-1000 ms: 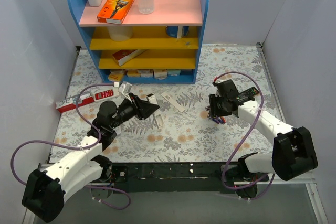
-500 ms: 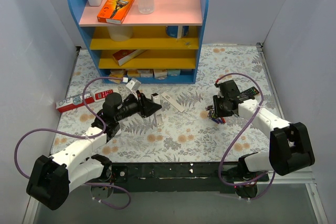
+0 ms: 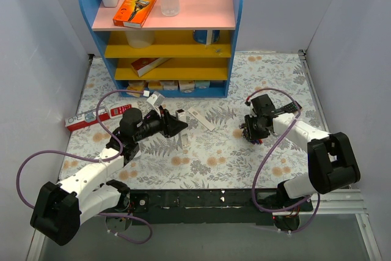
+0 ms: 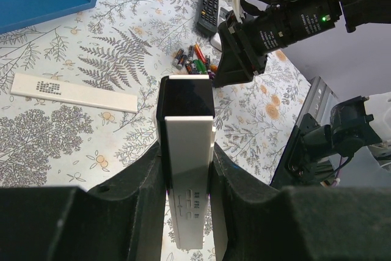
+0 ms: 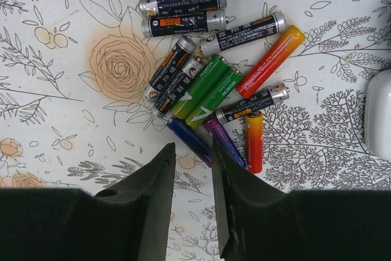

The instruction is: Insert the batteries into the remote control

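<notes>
My left gripper is shut on the slim white remote control; it grips the long sides. The open battery bay shows as a dark patch at the remote's far end. In the top view the left gripper holds the remote above the table's middle. The batteries, black, green, red, blue and purple, lie in a loose heap; they also show in the top view and the left wrist view. My right gripper is open and empty, its tips just short of the blue battery.
A white strip, the battery cover, lies between the arms, also in the left wrist view. A black remote and a white object lie right of the batteries. A blue shelf unit stands at the back. A red-and-white box lies far left.
The right gripper has moved in over the battery heap. The left arm lowered and turned the remote a little a second ago and has held still since.
</notes>
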Robot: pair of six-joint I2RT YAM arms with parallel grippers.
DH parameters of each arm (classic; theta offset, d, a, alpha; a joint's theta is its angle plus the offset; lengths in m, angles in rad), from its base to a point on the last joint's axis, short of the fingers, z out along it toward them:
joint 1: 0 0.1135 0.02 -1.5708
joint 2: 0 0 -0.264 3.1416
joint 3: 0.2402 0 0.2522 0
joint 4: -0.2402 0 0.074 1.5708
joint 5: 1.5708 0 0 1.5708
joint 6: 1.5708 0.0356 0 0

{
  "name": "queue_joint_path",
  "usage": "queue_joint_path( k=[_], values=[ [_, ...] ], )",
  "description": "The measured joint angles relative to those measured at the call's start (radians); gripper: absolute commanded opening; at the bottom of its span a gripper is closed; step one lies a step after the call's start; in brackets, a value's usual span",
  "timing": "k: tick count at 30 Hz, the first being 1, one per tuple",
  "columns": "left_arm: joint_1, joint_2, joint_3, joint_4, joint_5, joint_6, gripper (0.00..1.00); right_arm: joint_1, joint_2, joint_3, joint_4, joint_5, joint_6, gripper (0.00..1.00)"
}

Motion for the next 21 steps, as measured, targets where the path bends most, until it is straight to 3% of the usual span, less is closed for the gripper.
queue_joint_path(
  k=[14, 21],
  values=[
    [0.000, 0.002, 0.000, -0.010, 0.001, -0.001, 0.00, 0.004, 0.043, 0.000, -0.001, -0.067, -0.020, 0.35],
    [0.000, 0.005, 0.000, -0.009, 0.003, -0.004, 0.00, 0.033, 0.055, 0.008, -0.015, -0.031, -0.019, 0.35]
  ],
)
